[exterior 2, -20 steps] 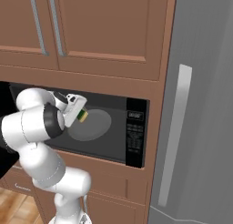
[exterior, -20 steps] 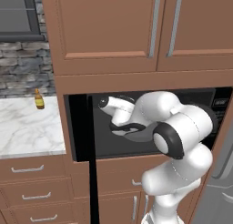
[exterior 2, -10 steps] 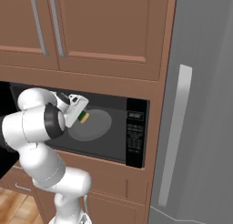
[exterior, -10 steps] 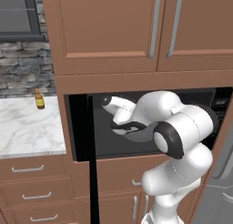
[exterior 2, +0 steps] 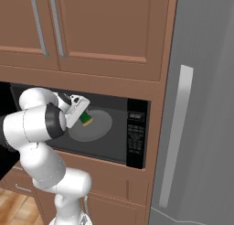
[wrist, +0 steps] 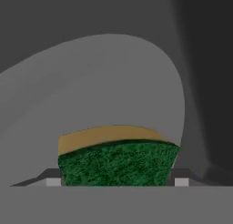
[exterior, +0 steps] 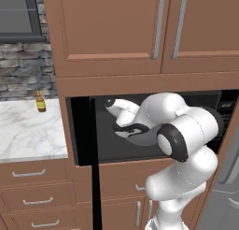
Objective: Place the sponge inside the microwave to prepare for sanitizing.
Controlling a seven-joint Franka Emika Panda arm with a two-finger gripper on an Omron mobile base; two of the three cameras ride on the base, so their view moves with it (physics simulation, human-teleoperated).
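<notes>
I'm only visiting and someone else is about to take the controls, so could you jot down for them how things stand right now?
Gripper: inside the open microwave, sponge between its fingertips; whether it is clamped or just let go cannot be told.
Sponge: green face toward the camera, yellow layer behind, above the round turntable.
Done: door open, sponge carried inside.
Left: make sure the sponge rests on the turntable, then draw the arm out.
</notes>
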